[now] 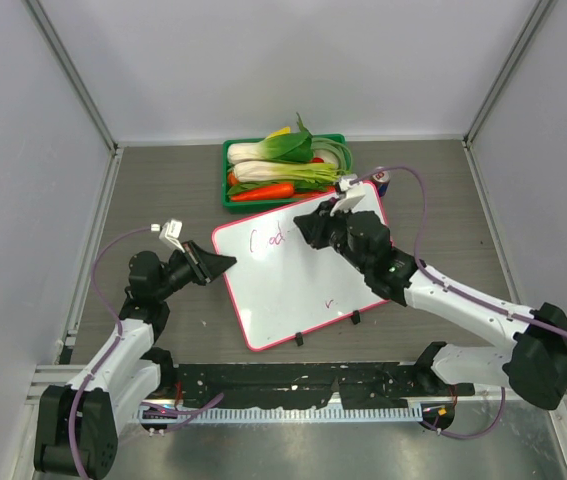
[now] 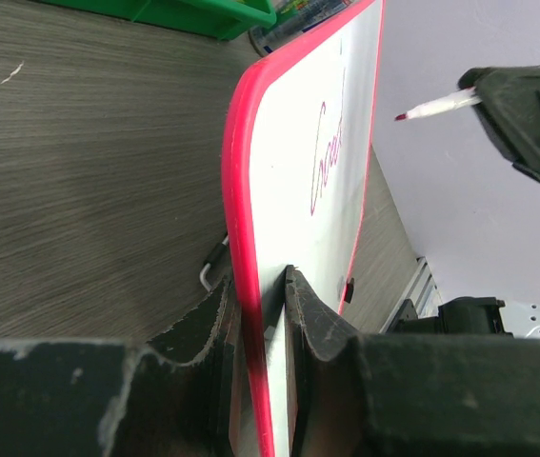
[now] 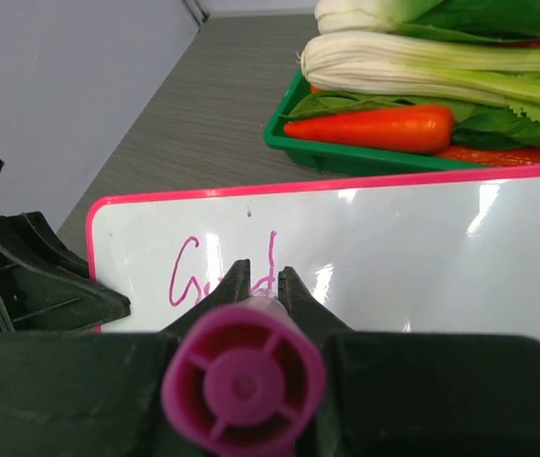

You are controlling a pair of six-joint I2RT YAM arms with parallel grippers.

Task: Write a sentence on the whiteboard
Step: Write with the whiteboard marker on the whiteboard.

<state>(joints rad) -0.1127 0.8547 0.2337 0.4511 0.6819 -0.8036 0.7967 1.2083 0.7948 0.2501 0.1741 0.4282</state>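
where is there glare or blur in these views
Right wrist: white glare patches on the whiteboard, and the marker end is blurred up close. Left wrist: the left gripper is dark and soft. Top external: evenly lit, the writing faint.

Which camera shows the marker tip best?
Left wrist: the marker tip shows whole, against plain wall beside the whiteboard. Top view hides it under the right gripper; right wrist shows only the marker's end cap.

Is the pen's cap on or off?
Off. The left wrist view shows the marker with its bare coloured tip poking out of the right gripper, pointing toward the whiteboard.
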